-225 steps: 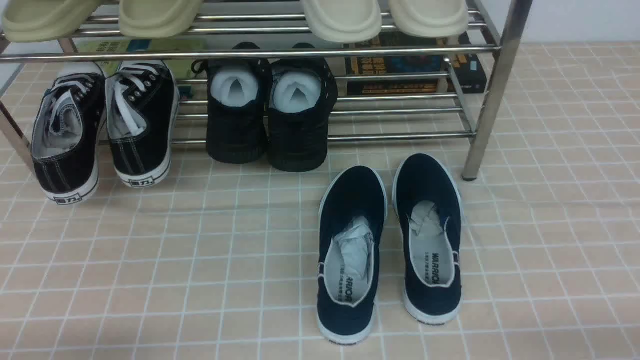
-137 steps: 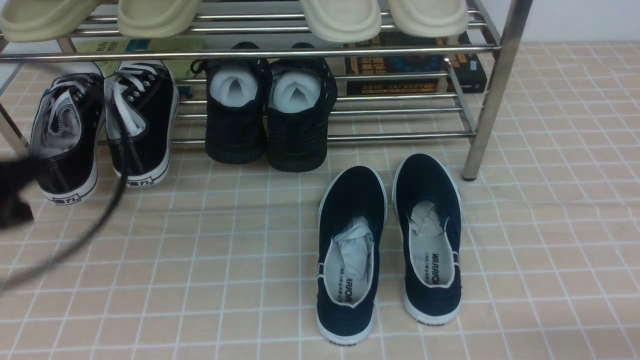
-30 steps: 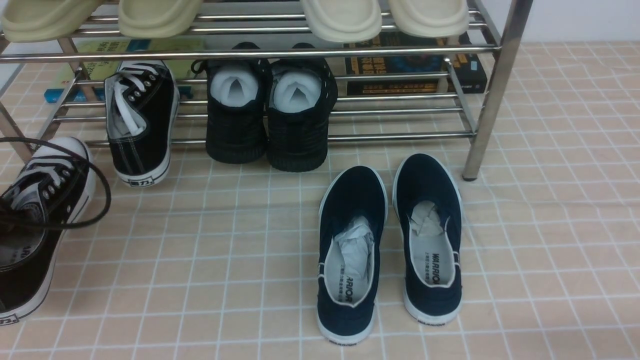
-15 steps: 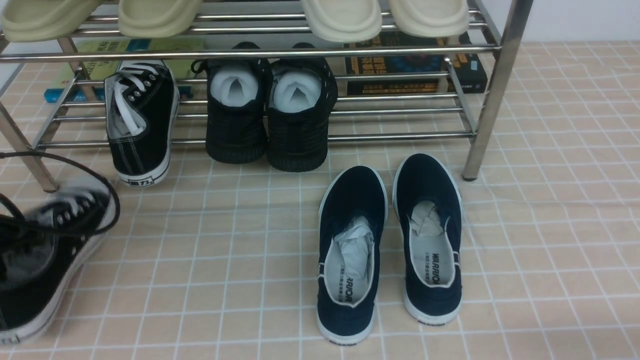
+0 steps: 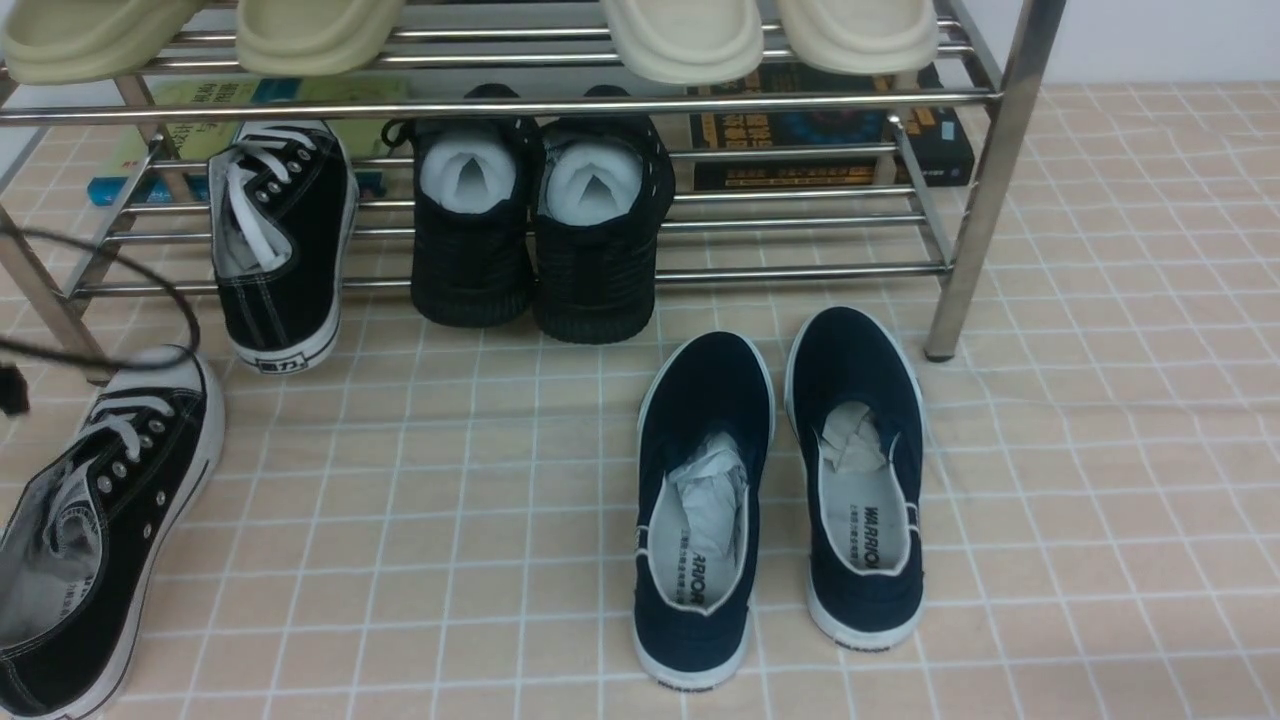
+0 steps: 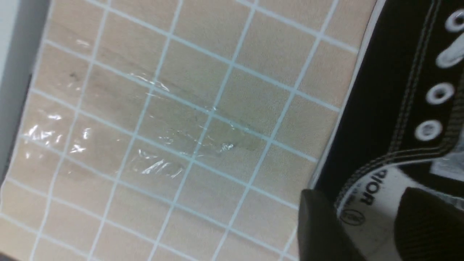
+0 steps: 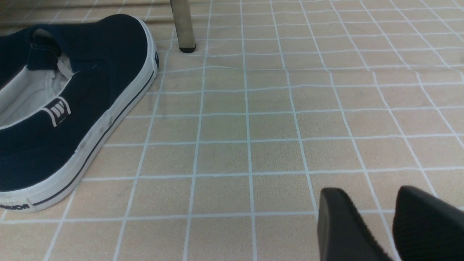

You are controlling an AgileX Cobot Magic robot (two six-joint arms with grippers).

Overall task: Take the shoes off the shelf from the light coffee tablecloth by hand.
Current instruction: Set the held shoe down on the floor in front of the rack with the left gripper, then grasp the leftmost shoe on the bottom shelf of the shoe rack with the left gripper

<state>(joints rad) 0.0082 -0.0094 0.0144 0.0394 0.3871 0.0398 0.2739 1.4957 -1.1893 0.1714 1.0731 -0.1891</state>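
L end effector (image 6: 369, 224): fingers apart, clear of black sneaker (image 5: 100, 530); sneaker lies on tablecloth (image 5: 450, 480) in front of shelf (image 5: 985, 200) left leg. Its mate (image 5: 280, 250): lower tier. R end effector (image 7: 378, 232): open, empty, seen in wrist view only.

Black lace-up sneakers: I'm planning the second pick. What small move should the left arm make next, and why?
Probably move the left gripper farther away from the first sneaker. Its fingers stand apart and clear of it, and that shoe lies flat on the light coffee tablecloth. The second sneaker waits on the shelf, on its lower tier.
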